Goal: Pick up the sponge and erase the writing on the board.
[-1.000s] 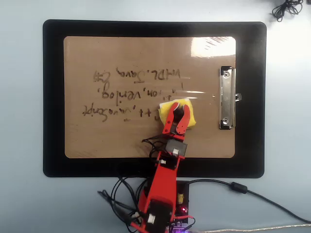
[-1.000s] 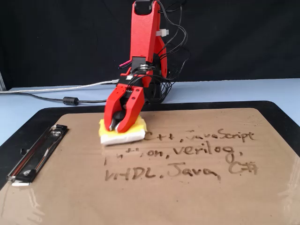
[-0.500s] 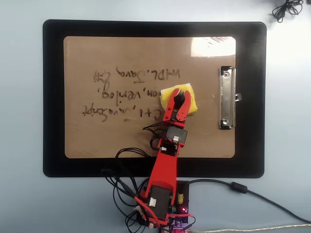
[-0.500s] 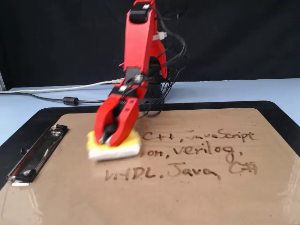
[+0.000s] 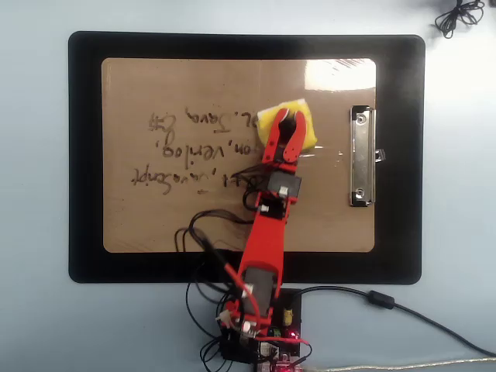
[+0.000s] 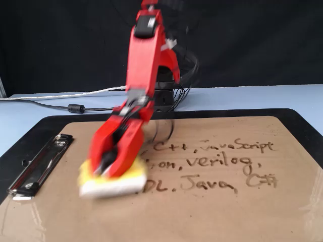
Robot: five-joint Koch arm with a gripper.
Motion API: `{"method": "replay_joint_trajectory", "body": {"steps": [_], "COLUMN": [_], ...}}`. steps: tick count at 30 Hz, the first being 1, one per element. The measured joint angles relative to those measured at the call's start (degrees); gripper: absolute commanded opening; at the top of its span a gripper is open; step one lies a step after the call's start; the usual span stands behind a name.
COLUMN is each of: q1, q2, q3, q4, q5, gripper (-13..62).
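Since the frame 1 second ago the sponge [image 5: 288,124] has travelled across the board [image 5: 155,225] away from the arm's base: in the overhead view it has gone from the line beginning "C++" up to the top line, and in the fixed view [image 6: 112,180] it has come toward the camera and to the left. The start of the "VHDL" line, readable before, is now covered or wiped; only "DL, Java, C#" shows there in the fixed view.

The gripper [image 5: 287,122] is clenched on the sponge, its 2 red jaws straddling the middle of the yellow pad. In the fixed view the gripper [image 6: 107,170] and sponge are blurred. The sponge lies flat on the brown board, between the writing [image 5: 198,147] and the silver clip [image 5: 362,155], apart from the clip.

The writing [image 6: 217,166] stands in 3 lines in the fixed view: "C++, JavaScript" farthest, then "on, verilog,", then the shortened nearest line. The sponge sits at the left end of that nearest line.

The board rests on a black mat [image 5: 85,155] on the pale blue table [image 5: 31,325]. Black cables [image 5: 201,256] trail from the arm over the board's edge nearest the base.
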Motion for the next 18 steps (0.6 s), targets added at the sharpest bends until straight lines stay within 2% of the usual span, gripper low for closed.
{"method": "replay_joint_trajectory", "body": {"steps": [3, 5, 8, 11, 12, 13, 15, 18], "q1": [-0.7, -0.5, -0.5, -0.7, -1.2, -1.5, -2.4, -3.4], "q2": [16.4, 23.2, 17.9, 0.2, -6.3, -7.2, -2.5, 13.0], "q3": [16.8, 23.8, 17.7, -5.0, -9.3, -7.9, 1.2, 20.4], "q4": [0.8, 2.9, 3.3, 2.1, 0.0, -1.2, -5.8, -6.5], "q5": [-0.1, -0.4, -1.1, -1.3, -1.2, -1.3, -1.3, -1.3], "gripper": [-7.9, -7.9, -7.9, -7.9, -7.9, -7.9, -7.9, -7.9]}}
